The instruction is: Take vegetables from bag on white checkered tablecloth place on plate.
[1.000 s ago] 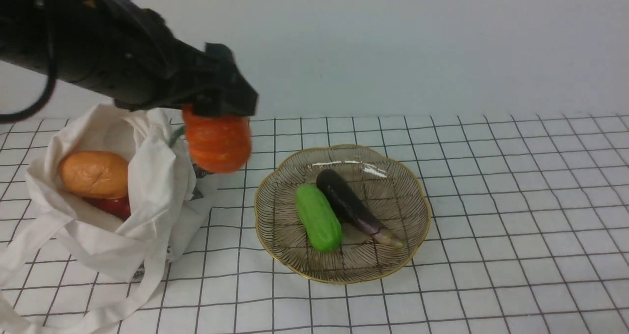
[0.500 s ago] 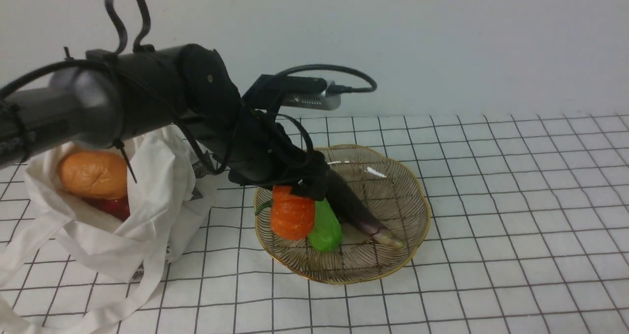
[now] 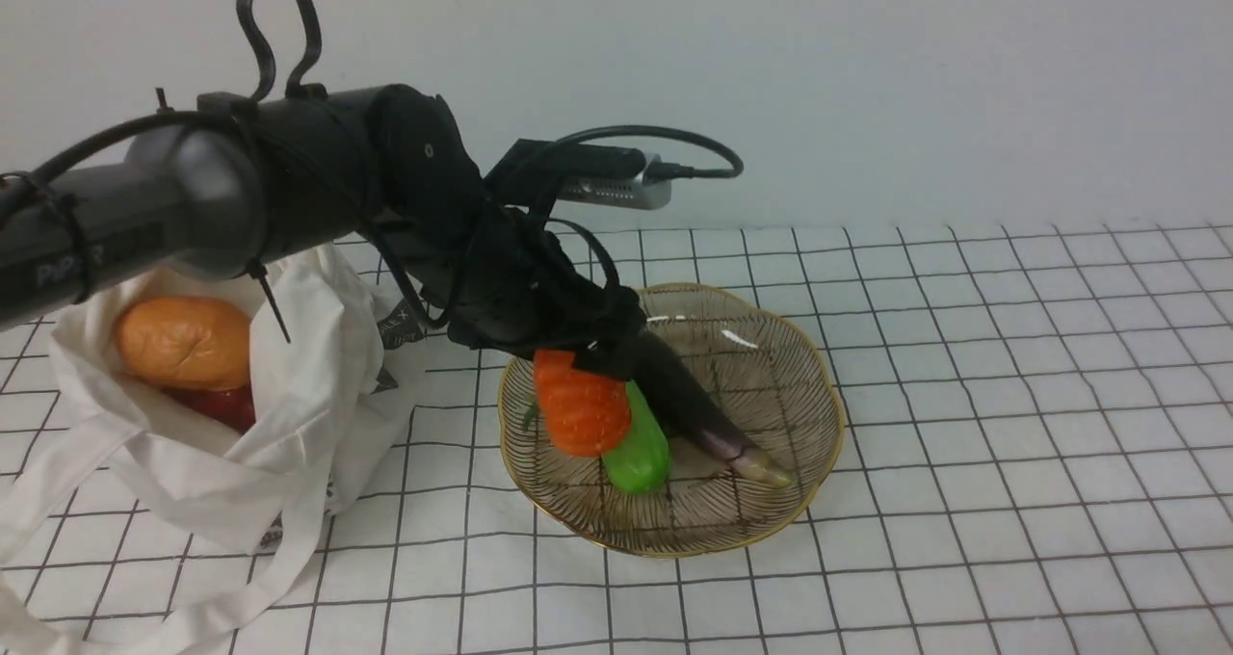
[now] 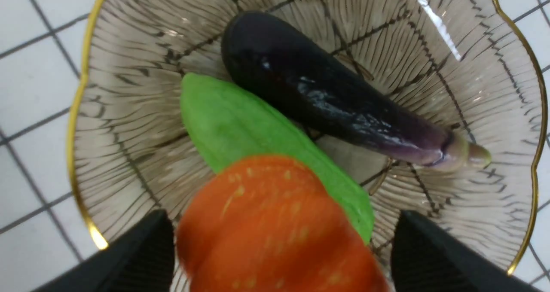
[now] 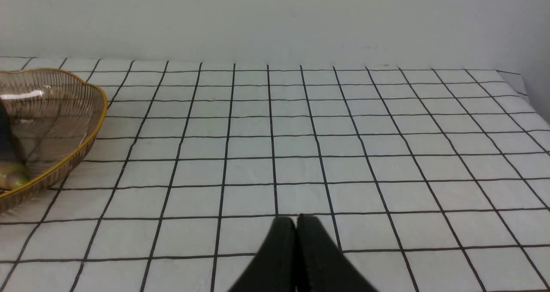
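The orange ribbed pumpkin [image 3: 581, 406] [image 4: 275, 223] sits low in the glass plate [image 3: 674, 551] [image 4: 79, 111], leaning on a green cucumber [image 3: 641, 458]. My left gripper [image 3: 586, 371] [image 4: 281, 214] straddles the pumpkin from above. Its jaws are parted, and a slim gap shows beside one finger [image 4: 412, 240]. The off-white bag [image 3: 289, 366] lies open to the left on the white checkered tablecloth [image 3: 963, 443]. My right gripper [image 5: 296, 219] is shut and empty, low over the cloth to the right of the plate [image 5: 64, 111]; the front view does not show it.
A dark purple eggplant [image 3: 713, 424] [image 4: 322, 94] lies in the plate beside the cucumber [image 4: 223, 120]. Inside the bag are a tan bread loaf [image 3: 183, 342] and something red [image 3: 222, 405]. The bag's handles trail toward the front left. A pale wall closes the back.
My left arm carried the pumpkin from above the bag's right side down into the plate. In the last half second the jaws widened a little and the pumpkin shifted against the cucumber.
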Robot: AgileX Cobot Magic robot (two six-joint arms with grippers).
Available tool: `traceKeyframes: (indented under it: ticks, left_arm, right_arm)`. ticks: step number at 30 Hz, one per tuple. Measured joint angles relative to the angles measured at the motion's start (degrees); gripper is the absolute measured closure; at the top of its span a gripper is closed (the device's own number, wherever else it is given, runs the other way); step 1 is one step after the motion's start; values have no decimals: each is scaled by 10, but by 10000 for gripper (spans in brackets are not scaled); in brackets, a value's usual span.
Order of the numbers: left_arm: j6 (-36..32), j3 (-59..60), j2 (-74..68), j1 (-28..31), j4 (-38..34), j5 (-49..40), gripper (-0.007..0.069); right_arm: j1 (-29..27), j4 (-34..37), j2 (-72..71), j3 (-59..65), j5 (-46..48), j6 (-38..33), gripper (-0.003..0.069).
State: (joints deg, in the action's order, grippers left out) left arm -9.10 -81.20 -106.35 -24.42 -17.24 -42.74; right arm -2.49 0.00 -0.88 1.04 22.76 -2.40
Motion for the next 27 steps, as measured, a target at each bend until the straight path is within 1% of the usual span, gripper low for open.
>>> traceKeyframes:
  ticks: [3, 6, 7, 10, 11, 12, 13, 14, 17, 18, 19, 20, 21, 23, 27]
  left_arm:
    - [17, -15, 6, 1, 29, -28, 8]
    - [30, -20, 6, 1, 35, -38, 8]
    - [45, -27, 7, 1, 38, -49, 11]
    - [78, -46, 15, 1, 41, -85, 48]
    - [87, -58, 23, 1, 42, -103, 83]
    - [96, -83, 42, 1, 44, -129, 168]
    - [98, -88, 56, 1, 45, -136, 209]
    - [100, -98, 67, 1, 47, -144, 270]
    - [101, -115, 159, 1, 64, -155, 542]
    - [102, -116, 185, 1, 70, -155, 573]
    - [102, -116, 192, 1, 70, -155, 580]
    - [109, -114, 239, 1, 74, -156, 608]
    - [117, -109, 283, 2, 76, -154, 621]
    - [125, -88, 354, 2, 76, -144, 629]
    - [138, 11, 517, 2, 75, -88, 632]
  right_arm:
    - [0, 0, 0, 0, 0, 0, 673]
    - [0, 0, 0, 0, 0, 0, 673]
    - [0, 0, 0, 0, 0, 0, 673]
    - [0, 0, 0, 0, 0, 0, 673]
    - [0, 0, 0, 0, 0, 0, 673]
    - [0, 0, 0, 0, 0, 0, 673]
    - [0, 0, 0, 0, 0, 0, 673]
    - [0, 0, 0, 0, 0, 0, 673]
    - [0, 0, 0, 0, 0, 0, 673]
    - [0, 0, 0, 0, 0, 0, 673]
    - [0, 0, 0, 0, 0, 0, 673]
    - [0, 0, 0, 0, 0, 0, 673]
    - [0, 0, 0, 0, 0, 0, 673]
    - [0, 0, 0, 0, 0, 0, 673]
    - [0, 0, 0, 0, 0, 0, 673]
